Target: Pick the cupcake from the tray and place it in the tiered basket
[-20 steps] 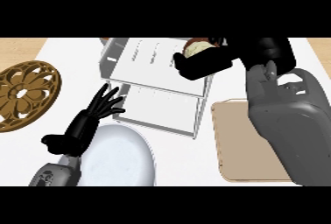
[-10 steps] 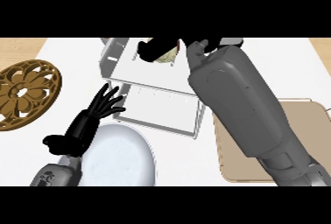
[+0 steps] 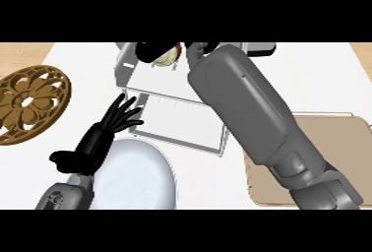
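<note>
right hand (image 3: 161,49) clamped on cupcake (image 3: 166,59) over tiered basket (image 3: 174,115); left hand (image 3: 109,125) fingers apart

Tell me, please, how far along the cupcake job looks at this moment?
Done: the cupcake is off the tray, which shows bare beside the forearm. In hand: the right hand has its fingers curled around the cupcake, holding it over the upper tier of the basket. Left: setting it down and letting go; whether it already touches the tier cannot be told. The left hand rests open above the plate.
</note>
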`<state>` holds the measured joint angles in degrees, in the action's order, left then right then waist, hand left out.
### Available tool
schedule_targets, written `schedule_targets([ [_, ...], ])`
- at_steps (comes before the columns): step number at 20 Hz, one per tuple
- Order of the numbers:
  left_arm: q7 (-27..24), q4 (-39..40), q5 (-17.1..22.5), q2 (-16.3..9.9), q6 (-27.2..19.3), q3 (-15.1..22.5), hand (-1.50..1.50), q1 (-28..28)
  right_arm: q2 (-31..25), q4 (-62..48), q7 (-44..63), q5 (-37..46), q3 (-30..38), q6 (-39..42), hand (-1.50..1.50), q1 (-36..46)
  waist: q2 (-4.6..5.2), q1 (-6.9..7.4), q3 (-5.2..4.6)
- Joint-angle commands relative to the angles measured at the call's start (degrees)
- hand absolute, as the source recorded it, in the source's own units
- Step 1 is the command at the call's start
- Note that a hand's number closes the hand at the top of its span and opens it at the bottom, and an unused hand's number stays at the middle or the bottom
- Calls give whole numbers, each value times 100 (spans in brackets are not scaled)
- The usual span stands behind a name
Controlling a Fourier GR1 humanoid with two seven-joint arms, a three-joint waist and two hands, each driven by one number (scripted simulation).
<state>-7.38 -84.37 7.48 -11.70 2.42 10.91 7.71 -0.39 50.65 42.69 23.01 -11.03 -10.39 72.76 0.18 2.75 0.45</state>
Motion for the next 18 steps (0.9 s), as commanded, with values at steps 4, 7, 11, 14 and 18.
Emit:
schedule_targets([
  [4,147,486,-78,-23,36,1,0,-166,38,-568,553,-1410,427,-340,150,94,71,46,-52],
  [7,164,507,-201,114,-83,93,0,-159,38,-735,638,-1907,313,-620,-150,293,53,30,-52],
  [11,155,577,-294,245,-236,56,0,-82,39,-583,396,-2210,216,-1188,-150,381,21,-102,-50],
  [14,400,527,-152,209,-215,-108,0,94,39,-531,-9,-1754,171,-1848,-150,77,11,-245,-47],
  [18,440,222,-44,-86,-66,-267,0,-300,-386,-541,509,-947,-69,-2571,-150,312,-48,-322,-49],
])
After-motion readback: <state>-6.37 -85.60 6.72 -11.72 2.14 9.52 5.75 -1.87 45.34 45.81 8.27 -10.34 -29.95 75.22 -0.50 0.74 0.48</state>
